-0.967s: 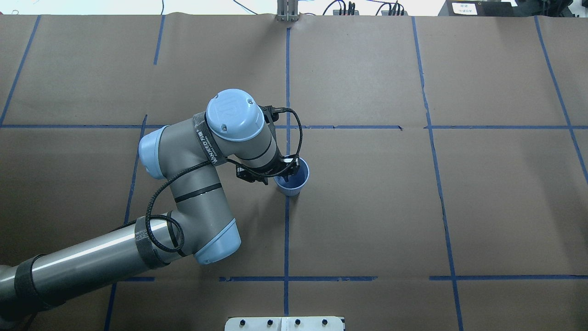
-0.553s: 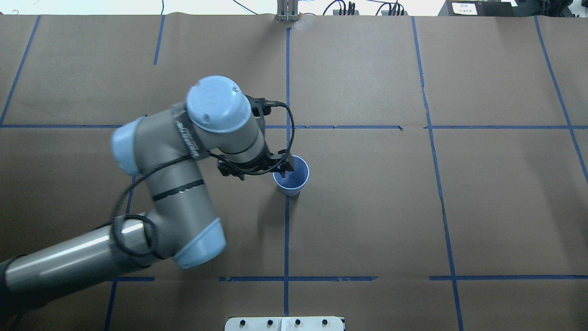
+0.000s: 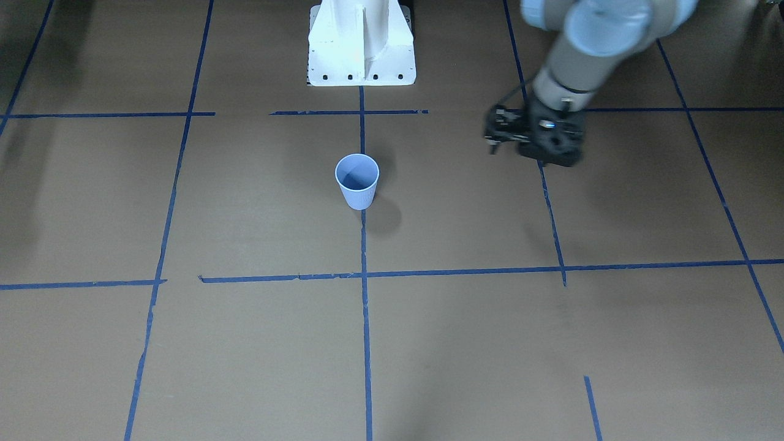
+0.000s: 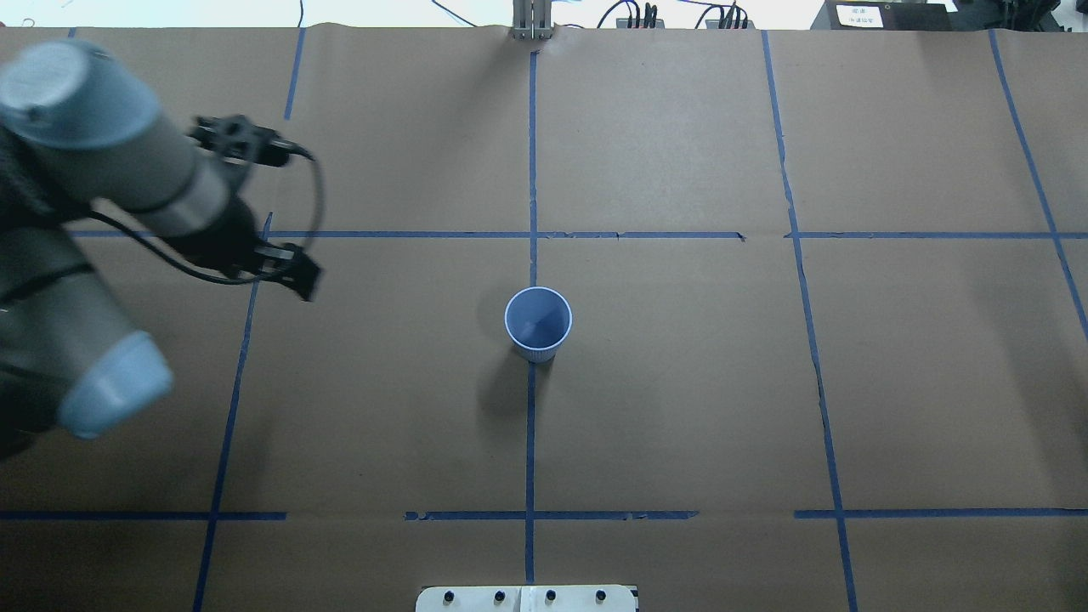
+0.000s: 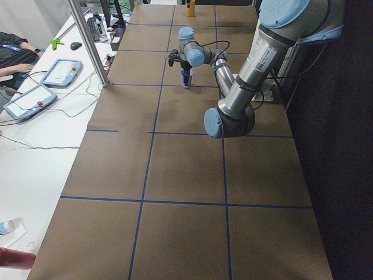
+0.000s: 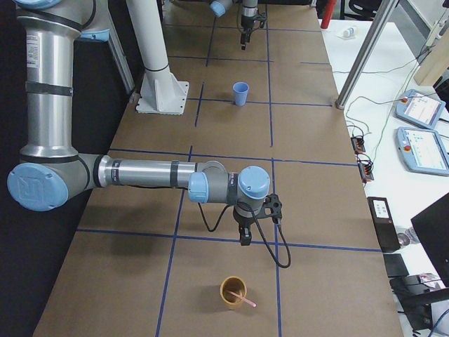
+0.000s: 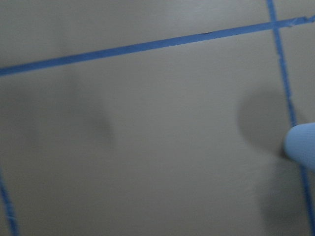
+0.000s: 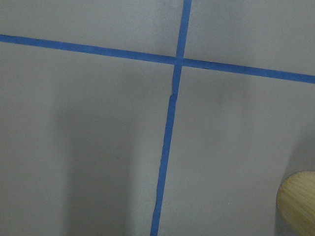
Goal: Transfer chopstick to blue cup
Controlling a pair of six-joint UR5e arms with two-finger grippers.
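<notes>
The blue cup [image 4: 538, 327] stands upright at the table's middle on a blue tape line, and I see nothing in it. It also shows in the front view [image 3: 357, 184] and at the left wrist view's edge [image 7: 301, 147]. My left gripper [image 4: 308, 285] hangs well to the cup's left, clear of it and blurred, so I cannot tell its state. A pink chopstick [image 6: 245, 300] leans in a tan cup [image 6: 233, 291] at the table's right end. My right gripper [image 6: 244, 240] points down just short of that cup, and I cannot tell if it is open.
The white robot base [image 3: 361, 55] stands at the table's near edge behind the blue cup. An operators' bench with tablets [image 6: 421, 133] and a metal post [image 6: 358, 53] lie beyond the far edge. Blue tape lines grid the brown table cover.
My left arm has swung away from over the blue cup, far to the left and slightly back. The cup has not moved.
</notes>
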